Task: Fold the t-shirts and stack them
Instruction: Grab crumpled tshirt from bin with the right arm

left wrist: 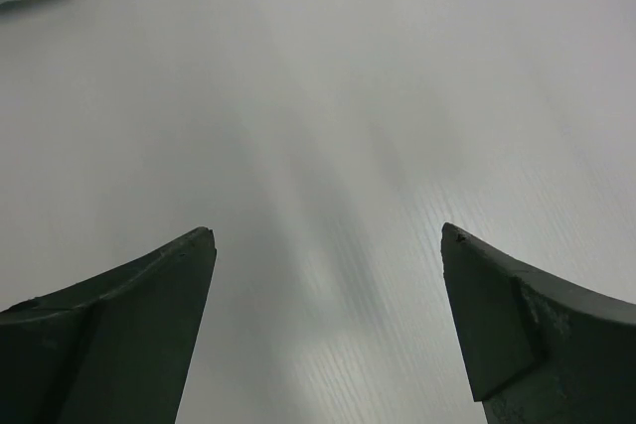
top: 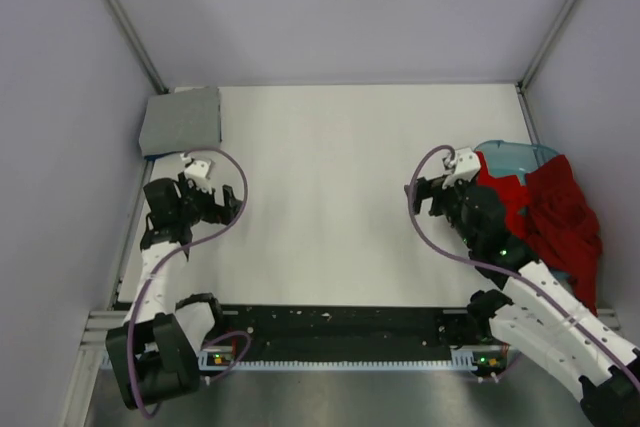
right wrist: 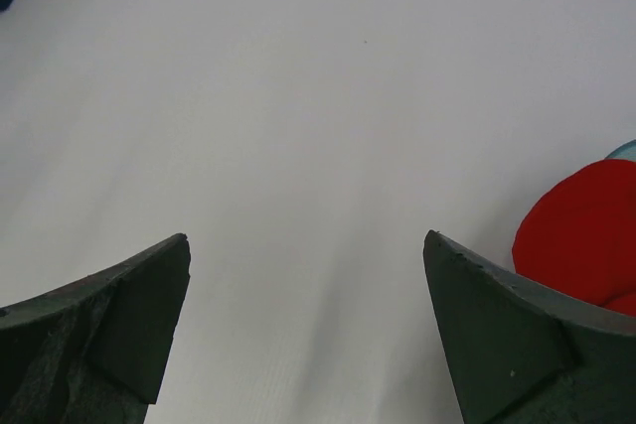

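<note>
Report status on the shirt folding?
Done: grey shirt looks folded in the far left corner. In hand: nothing; left claw and right claw are open over the table. Left: bright red shirt and dark red shirt, both crumpled over the blue tub.

Three t-shirts: one grey t-shirt (top: 182, 119), one bright red t-shirt (top: 505, 192), one darker red t-shirt (top: 565, 222). One blue tub (top: 510, 152). Two grippers: left gripper (left wrist: 328, 235), right gripper (right wrist: 306, 237). One worktop (top: 340, 197).
</note>
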Tool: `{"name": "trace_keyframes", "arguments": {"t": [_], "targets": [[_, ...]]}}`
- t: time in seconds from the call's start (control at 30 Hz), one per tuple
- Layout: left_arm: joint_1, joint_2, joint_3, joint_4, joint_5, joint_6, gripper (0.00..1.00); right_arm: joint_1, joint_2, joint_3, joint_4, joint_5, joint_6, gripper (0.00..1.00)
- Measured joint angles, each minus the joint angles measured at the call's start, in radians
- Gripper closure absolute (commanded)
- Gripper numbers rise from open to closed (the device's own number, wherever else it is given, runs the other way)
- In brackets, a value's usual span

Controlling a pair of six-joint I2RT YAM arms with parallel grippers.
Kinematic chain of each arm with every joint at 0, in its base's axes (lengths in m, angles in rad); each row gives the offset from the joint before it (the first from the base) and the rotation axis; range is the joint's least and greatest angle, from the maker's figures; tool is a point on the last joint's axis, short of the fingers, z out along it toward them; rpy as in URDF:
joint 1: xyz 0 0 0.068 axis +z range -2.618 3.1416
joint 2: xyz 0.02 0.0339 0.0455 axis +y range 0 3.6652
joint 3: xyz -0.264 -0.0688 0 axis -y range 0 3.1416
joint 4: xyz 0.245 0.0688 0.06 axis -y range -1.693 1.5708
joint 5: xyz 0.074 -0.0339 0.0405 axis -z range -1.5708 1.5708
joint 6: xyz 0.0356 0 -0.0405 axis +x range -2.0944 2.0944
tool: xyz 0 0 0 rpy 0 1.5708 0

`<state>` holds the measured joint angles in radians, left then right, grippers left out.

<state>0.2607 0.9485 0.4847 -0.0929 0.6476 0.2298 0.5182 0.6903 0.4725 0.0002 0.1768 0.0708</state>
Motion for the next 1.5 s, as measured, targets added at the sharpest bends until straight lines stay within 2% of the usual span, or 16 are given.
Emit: {"name": "trace_keyframes", "arguments": {"t": [0.2, 0.3, 0.4, 0.53, 0.63, 0.7, 0.73, 0.83, 0.9, 1.0, 1.03, 1.27, 1.5], "targets": [[0.000, 0.043, 0.064, -0.052, -0.037, 0.009, 0.01, -0.001, -0.003, 0.183, -0.132, 0.041, 0.120, 0.01], [0.000, 0.072, 0.117, -0.110, -0.074, 0.043, 0.01, -0.018, 0.018, 0.278, -0.247, 0.133, 0.198, 0.03], [0.000, 0.122, 0.221, -0.223, -0.113, 0.100, 0.01, -0.145, 0.055, 0.376, -0.393, 0.220, 0.314, 0.10], [0.000, 0.153, 0.323, -0.348, -0.143, 0.162, 0.01, -0.412, 0.032, 0.349, -0.504, 0.225, 0.457, 0.12], [0.000, 0.154, 0.345, -0.414, -0.159, 0.183, 0.01, -0.518, 0.029, 0.293, -0.547, 0.203, 0.532, 0.10], [0.000, 0.154, 0.353, -0.463, -0.174, 0.194, 0.01, -0.542, 0.058, 0.265, -0.555, 0.192, 0.568, 0.11], [0.000, 0.154, 0.354, -0.479, -0.178, 0.198, 0.01, -0.550, 0.090, 0.254, -0.558, 0.184, 0.583, 0.19], [0.000, 0.154, 0.357, -0.524, -0.194, 0.215, 0.01, -0.563, 0.201, 0.232, -0.554, 0.168, 0.609, 0.49], [0.000, 0.153, 0.357, -0.541, -0.197, 0.223, 0.01, -0.582, 0.250, 0.209, -0.544, 0.151, 0.614, 0.63], [0.000, 0.142, 0.357, -0.561, -0.202, 0.240, 0.01, -0.629, 0.286, 0.193, -0.523, 0.087, 0.611, 0.96], [0.000, 0.136, 0.357, -0.566, -0.205, 0.245, 0.01, -0.644, 0.290, 0.192, -0.510, 0.060, 0.608, 1.00], [0.000, 0.099, 0.357, -0.580, -0.240, 0.275, 0.01, -0.687, 0.220, 0.208, -0.497, -0.037, 0.566, 1.00], [0.000, 0.073, 0.358, -0.584, -0.249, 0.293, 0.01, -0.687, 0.113, 0.453, -0.520, -0.056, 0.452, 1.00]]}}
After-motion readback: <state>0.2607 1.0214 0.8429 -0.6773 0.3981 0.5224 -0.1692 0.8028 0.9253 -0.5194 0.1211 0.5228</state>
